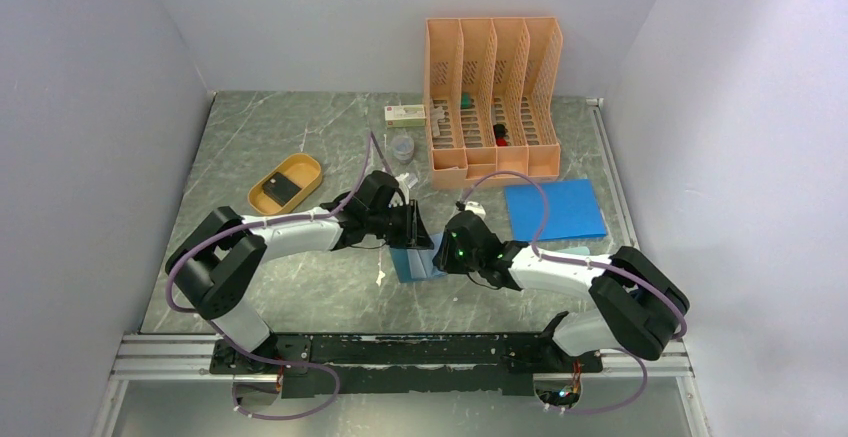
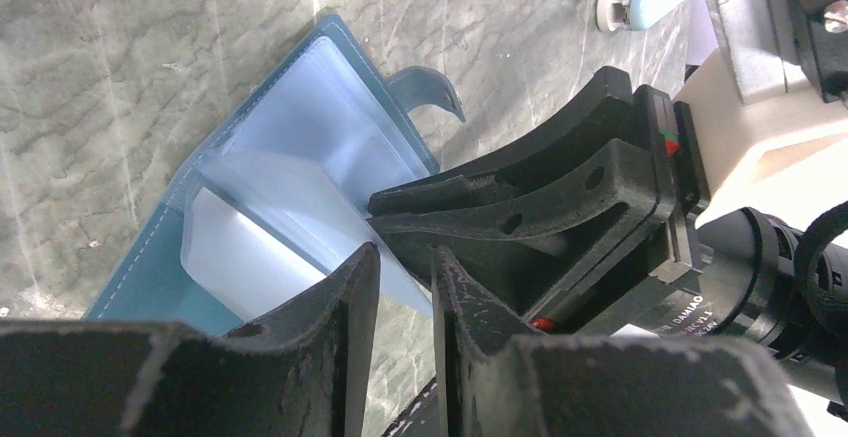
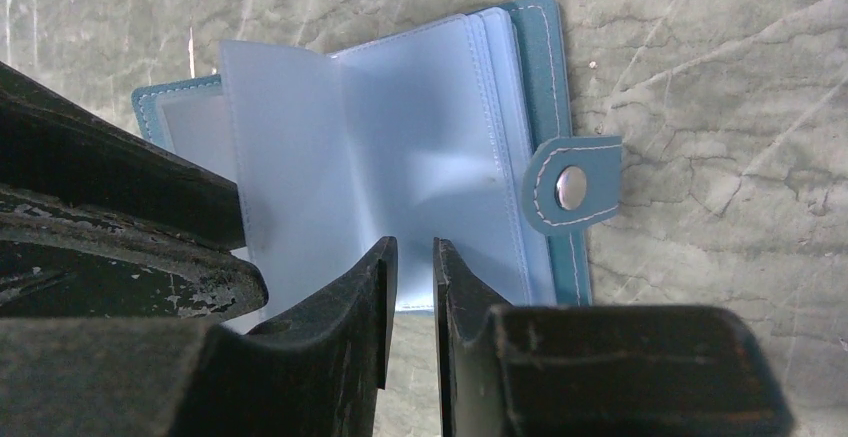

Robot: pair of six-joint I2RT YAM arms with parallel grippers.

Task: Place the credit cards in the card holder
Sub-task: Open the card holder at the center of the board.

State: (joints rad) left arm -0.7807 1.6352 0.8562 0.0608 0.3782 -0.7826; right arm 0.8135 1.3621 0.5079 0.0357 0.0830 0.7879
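The card holder (image 3: 545, 67) lies opened flat on the desk (image 1: 300, 127), midway between the two arms. Its snap tab (image 3: 572, 185) points outward and one clear pocket leaf (image 3: 285, 147) stands raised. The right end effector (image 3: 410, 267) sits at the edge of the leaves, jaws a narrow slit apart. The left end effector (image 2: 405, 277) faces it across the holder (its jaws likewise slightly apart). One dark credit card (image 1: 284, 189) rests in the orange tray (image 1: 312, 169), well off to the left.
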